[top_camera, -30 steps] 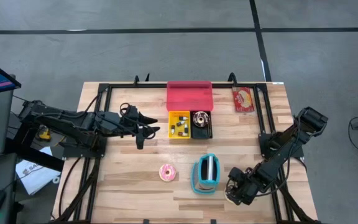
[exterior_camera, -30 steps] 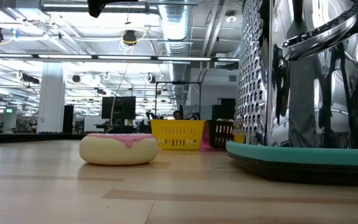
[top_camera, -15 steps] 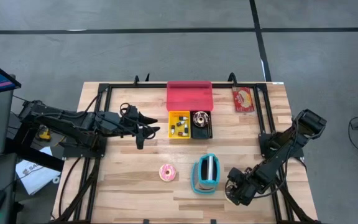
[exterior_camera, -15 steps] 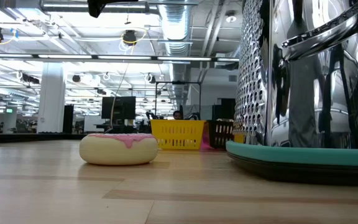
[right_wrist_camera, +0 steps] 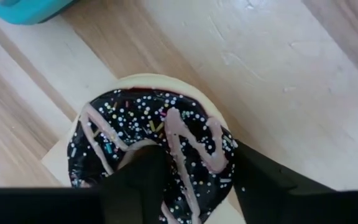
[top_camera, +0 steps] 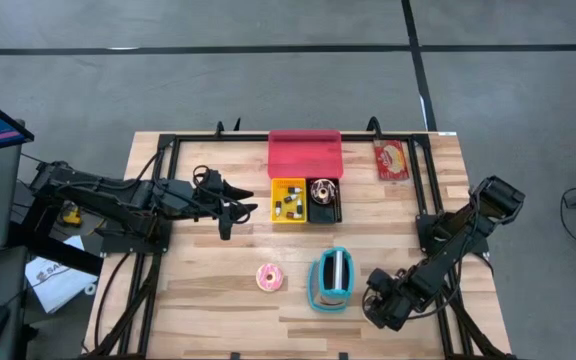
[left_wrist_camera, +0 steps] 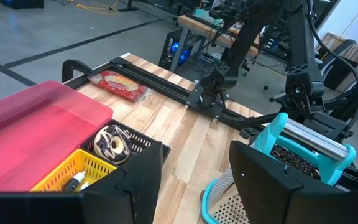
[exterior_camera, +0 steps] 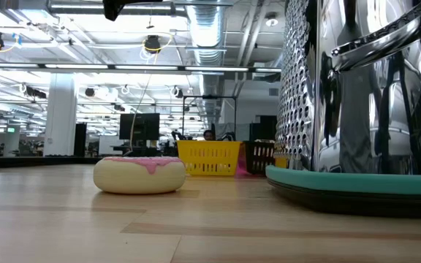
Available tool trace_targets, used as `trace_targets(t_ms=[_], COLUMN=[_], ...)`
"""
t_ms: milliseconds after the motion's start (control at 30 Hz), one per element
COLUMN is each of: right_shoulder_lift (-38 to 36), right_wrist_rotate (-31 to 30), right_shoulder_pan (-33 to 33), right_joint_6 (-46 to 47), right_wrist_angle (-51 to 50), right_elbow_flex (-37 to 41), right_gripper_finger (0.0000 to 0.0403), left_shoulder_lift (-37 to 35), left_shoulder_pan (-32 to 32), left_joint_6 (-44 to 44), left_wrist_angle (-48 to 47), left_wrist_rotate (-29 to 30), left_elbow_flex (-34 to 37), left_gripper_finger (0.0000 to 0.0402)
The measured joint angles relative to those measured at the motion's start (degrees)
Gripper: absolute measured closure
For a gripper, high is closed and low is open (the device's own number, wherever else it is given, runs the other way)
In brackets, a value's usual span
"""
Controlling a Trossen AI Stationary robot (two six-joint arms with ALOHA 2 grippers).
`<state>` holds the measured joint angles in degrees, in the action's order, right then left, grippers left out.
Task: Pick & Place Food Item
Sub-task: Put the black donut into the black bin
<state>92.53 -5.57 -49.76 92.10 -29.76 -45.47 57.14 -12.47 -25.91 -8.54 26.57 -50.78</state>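
A chocolate doughnut point(right_wrist_camera: 160, 149) with sprinkles and pink drizzle lies flat on the table near its front right. My right gripper point(right_wrist_camera: 194, 180) points down on it and hides it in the high view point(top_camera: 380, 312). A pink-iced doughnut point(top_camera: 269, 278) lies flat on the table left of a teal-based metal grater point(top_camera: 331, 280). Another chocolate doughnut point(left_wrist_camera: 112, 144) sits in a black bin point(top_camera: 324, 198). My left gripper point(top_camera: 243, 208) hovers open above the table, left of the yellow bin point(top_camera: 288, 200), with nothing between its fingers. My right gripper comes at the chocolate doughnut from above, pointing steeply down. One finger point(right_wrist_camera: 138, 177) stands in the doughnut's hole and the other point(right_wrist_camera: 257, 180) against its outer side. The iced ring point(right_wrist_camera: 197, 155) lies between them. The doughnut rests flat on the table.
A red tray point(top_camera: 305, 153) stands behind the two bins, and a snack packet point(top_camera: 391, 160) lies at the far right. A black frame point(top_camera: 168, 150) runs round the tabletop. Bare wood shows between the pink-iced doughnut point(exterior_camera: 139, 175) and the bins.
My right gripper's fingers have drawn closer together at the chocolate doughnut.
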Motion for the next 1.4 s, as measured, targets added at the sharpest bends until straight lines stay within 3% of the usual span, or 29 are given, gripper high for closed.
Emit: trace_targets(t_ms=[200,467,633,800,967,1133,1300,1400], right_shoulder_lift=[-0.37,-7.19,-13.13,-21.07,-27.92,-31.05,-31.37,-31.37], right_wrist_rotate=[-1.2,-6.65,-8.58,-15.65,-24.04,-29.7,-30.37,-27.66], right_shoulder_pan=[-0.1,-0.07,-0.09,2.25,10.58,22.9,37.78,46.94], right_joint_6=[3.01,8.21,11.11,14.81,11.52,-0.63,-16.43,-26.9], right_wrist_angle=[0.64,-1.7,-11.45,-25.33,-29.89,-23.42,-15.67,-8.62], right_elbow_flex=[0.11,0.09,0.04,0.04,0.04,0.04,0.04,0.16], right_gripper_finger=[0.028,0.0284,0.0284,0.0284,0.0284,0.0284,0.0284,0.0284], left_shoulder_lift=[0.0,0.0,0.0,0.0,0.0,0.0,0.0,0.0], left_shoulder_pan=[0.0,0.0,0.0,0.0,0.0,0.47,1.41,2.13], left_joint_6=[-0.04,-0.04,-0.04,-0.01,0.24,0.42,1.94,2.91], left_wrist_angle=[0.0,0.0,0.0,0.0,0.0,0.0,-0.02,-0.02], left_wrist_rotate=[0.0,-0.02,-0.02,0.07,1.43,1.92,1.95,1.95], left_elbow_flex=[0.0,0.0,0.0,0.0,0.0,0.0,0.0,0.0], left_gripper_finger=[0.0218,0.0218,0.0218,0.0218,0.0218,0.0218,0.0218,0.0218])
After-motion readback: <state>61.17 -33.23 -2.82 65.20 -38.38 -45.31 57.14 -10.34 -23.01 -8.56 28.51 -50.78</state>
